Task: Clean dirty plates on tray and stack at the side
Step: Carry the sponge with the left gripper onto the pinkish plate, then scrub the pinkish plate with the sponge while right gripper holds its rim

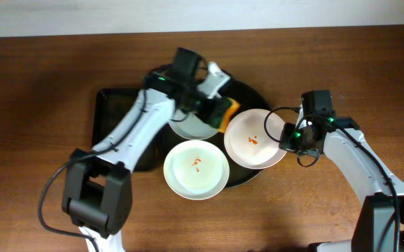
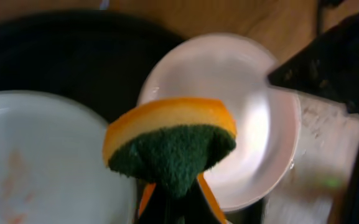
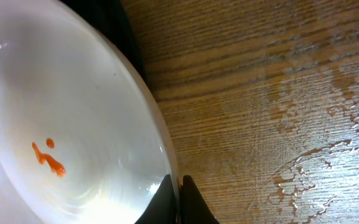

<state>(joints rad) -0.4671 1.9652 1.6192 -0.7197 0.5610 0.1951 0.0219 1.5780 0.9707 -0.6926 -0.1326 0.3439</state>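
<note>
Plates: three on the round black tray (image 1: 249, 89), mid-frame in the overhead. The back plate (image 1: 187, 128) is upper centre, partly under the L arm. The front plate (image 1: 196, 168) is lower centre w/ a small orange smear. The right plate (image 1: 252, 140) is centre-right, also smeared, w/ its outer edge hanging past the tray rim over the wooden table (image 1: 33, 84). A smaller rectangular black tray (image 1: 110, 119) lies at left, just beside the round one.

Right gripper (image 1: 288, 137) is clamped on the right plate's rim at its right-hand edge; the wrist cam shows the fingers pinched thin on the lip at the bottom of the frame. Left gripper (image 1: 214, 105) is clamped on a sponge (image 1: 224, 113), orange w/ a green scrub face, betw. the back plate & the right plate. The sponge touches neither.

Handling, my read:
- **Plates:** they look rigid & glossy, so prob. slippery, more so if wet. Fairly light, but could chip if dropped.
- **Grip risk:** a rim pinch gives little purchase, so the plate could swivel or slide under scrub pressure.
- **Best hold:** fingers across the raised lip, w/ the opp. edge resting on the tray for support.
- **Sponge:** soft & squashes, so press evenly over the smear near the plate's centre.
</note>
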